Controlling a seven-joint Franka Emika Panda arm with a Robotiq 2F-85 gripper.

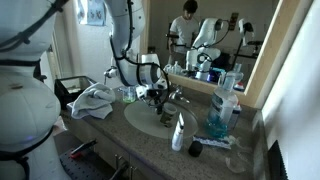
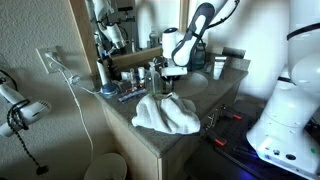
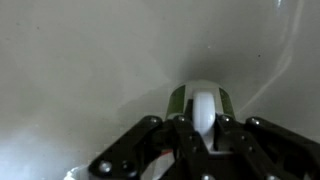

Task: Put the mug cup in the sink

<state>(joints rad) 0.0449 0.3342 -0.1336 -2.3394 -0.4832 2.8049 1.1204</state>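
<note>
1. At the far left of the counter, a crumpled white towel (image 1: 93, 100) lies heaped beside the basin. It is clear of the arm's path and not touching the gripper.
2. Just right of it, the gripper (image 1: 152, 96) hangs low inside the bowl of the sink (image 1: 150, 120). This low position suits a gentle set-down, not a drop.
3. In the wrist view, the gripper's (image 3: 203, 126) jaws are drawn narrow on the mug cup (image 3: 200, 100), a green-and-white piece pinched between the dark fingers (image 3: 150, 135). Behind it is the smooth white wall of the sink (image 3: 90, 60), so the mug cup appears to be held inside the bowl. Whether it touches the porcelain cannot be told.
4. Right of the gripper, the faucet (image 1: 178, 97) stands at the back of the bowl. The mug cup is held in front of it, probably to avoid a knock.
5. Further right are a white bottle (image 1: 178, 132) and a blue bottle (image 1: 222, 110), the white one right by the rim of the bowl.
6. The counter (image 1: 140, 150) is speckled stone, and it is cluttered.
7. The room is a bathroom. A large mirror (image 1: 225, 35) runs behind the vanity, and in an exterior view a hair dryer (image 2: 14, 105) hangs on the textured wall.
</note>
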